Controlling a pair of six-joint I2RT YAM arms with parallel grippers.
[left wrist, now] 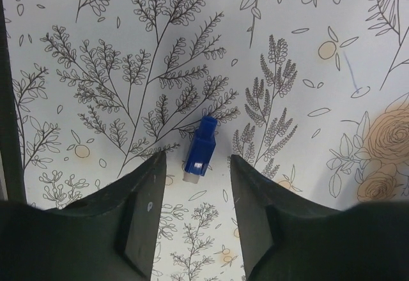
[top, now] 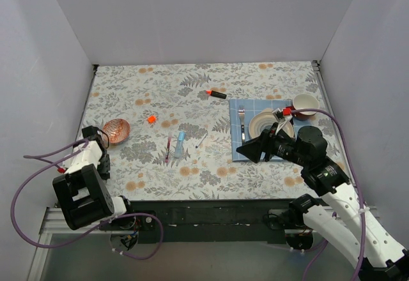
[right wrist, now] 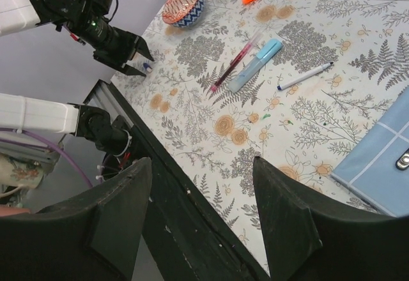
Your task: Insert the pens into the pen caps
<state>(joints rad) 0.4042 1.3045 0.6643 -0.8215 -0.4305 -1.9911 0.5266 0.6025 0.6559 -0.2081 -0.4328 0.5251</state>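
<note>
A dark blue pen cap [left wrist: 200, 147] lies on the floral cloth, its near end between the fingertips of my open left gripper [left wrist: 196, 163], which hangs over the table's left front part [top: 103, 168]. A thin maroon-red pen [top: 168, 148], a chunky light-blue marker [top: 180, 144] and a thin white pen [right wrist: 305, 76] lie together mid-table. An orange-red cap [top: 151, 119] lies behind them. A black marker [top: 217, 94] with an orange-red end lies further back. My right gripper [top: 255, 150] is open and empty above the front edge [right wrist: 201, 166]. I see no light-blue or maroon-red cap.
A patterned bowl [top: 116, 130] stands at the left, just behind the left gripper. A blue cloth [top: 238, 147] at the right carries a plate [top: 262, 122] and a silver fork [top: 241, 121], with a cup [top: 305, 104] behind. Grey walls enclose three sides of the table.
</note>
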